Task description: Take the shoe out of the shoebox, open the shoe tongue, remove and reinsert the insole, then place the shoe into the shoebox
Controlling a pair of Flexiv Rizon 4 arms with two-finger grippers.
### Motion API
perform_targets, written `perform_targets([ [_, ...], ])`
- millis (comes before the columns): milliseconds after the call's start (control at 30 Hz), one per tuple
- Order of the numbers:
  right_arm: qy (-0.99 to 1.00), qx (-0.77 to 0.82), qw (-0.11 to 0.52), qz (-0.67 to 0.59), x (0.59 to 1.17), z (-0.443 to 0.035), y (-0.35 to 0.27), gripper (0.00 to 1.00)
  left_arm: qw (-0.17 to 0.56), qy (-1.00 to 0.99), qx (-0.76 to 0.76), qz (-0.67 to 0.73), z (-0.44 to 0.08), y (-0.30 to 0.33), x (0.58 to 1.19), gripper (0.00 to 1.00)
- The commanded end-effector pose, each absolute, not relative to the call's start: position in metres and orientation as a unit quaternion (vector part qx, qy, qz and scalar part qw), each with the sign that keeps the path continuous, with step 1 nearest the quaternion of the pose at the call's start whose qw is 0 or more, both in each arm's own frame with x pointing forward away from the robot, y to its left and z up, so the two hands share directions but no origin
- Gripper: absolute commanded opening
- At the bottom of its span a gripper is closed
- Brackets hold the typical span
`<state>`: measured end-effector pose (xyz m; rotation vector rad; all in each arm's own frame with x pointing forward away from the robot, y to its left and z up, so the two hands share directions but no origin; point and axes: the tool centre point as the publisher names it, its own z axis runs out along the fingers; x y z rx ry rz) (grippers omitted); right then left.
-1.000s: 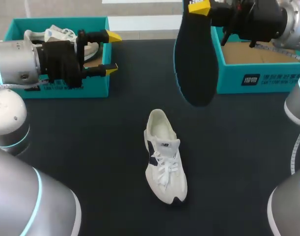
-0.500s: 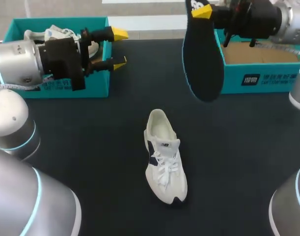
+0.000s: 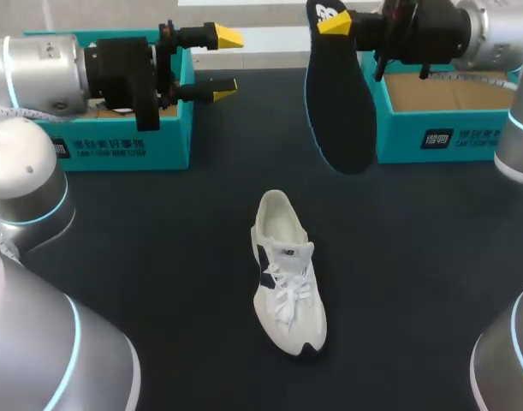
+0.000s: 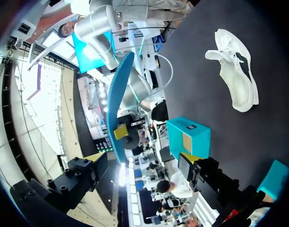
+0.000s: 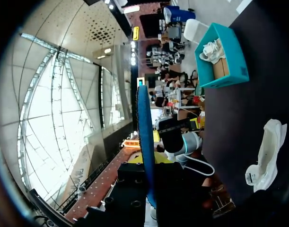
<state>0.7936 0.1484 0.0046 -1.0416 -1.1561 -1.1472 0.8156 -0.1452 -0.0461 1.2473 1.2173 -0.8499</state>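
We find the dark counter [image 3: 158, 257] carrying two teal boxes along its far edge. The left shoebox [image 3: 163, 141] is partly hidden by our left arm. The right shoebox [image 3: 449, 137] shows a bare brown floor as far as we can see into it. In the right wrist view the left shoebox holds something white, which we take for a second shoe. The white shoe [image 3: 287, 274] stands on its sole near the middle of the counter, toe toward the robot, well apart from both boxes. The dark, blue-edged insole [image 3: 340, 103] is out of the shoe. It hangs in the air over the counter's far part, between the two boxes, with one end up. The right pincer [image 3: 336, 20] pinches the insole at that upper end. The left pincer [image 3: 224, 62] is spread and empty, in front of the left shoebox, its fingers pointing toward the insole and touching nothing. We judge the first half of the task complete: the shoe is out of its box and the insole has been removed. Whether the tongue is pulled open we cannot tell, as the laces lie across it. Outstanding items are reinserting the insole through the shoe's opening and placing the shoe into the shoebox.
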Motion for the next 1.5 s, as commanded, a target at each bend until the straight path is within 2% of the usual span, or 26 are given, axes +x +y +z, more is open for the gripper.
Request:
perform_targets([
  [33,-0.493,-0.444,0.568,-0.488,0.794,0.004,0.149,0.0,0.559,0.515,0.539,-0.364,-0.045,-0.147,0.818,1.0],
  [567,-0.482,-0.475,0.553,-0.485,0.876,-0.032,0.156,0.0,0.556,0.502,0.553,-0.365,-0.045,-0.164,0.811,1.0],
  [1300,-0.462,-0.486,0.571,-0.473,0.888,-0.043,0.203,0.0,0.559,0.481,0.564,-0.372,-0.056,-0.191,0.824,1.0],
  [1433,-0.461,-0.483,0.578,-0.469,0.886,-0.045,0.213,0.0,0.556,0.479,0.566,-0.377,-0.058,-0.195,0.827,0.91],
  [1500,-0.462,-0.482,0.58,-0.467,0.886,-0.046,0.217,0.0,0.554,0.478,0.568,-0.377,-0.06,-0.196,0.828,0.78],
])
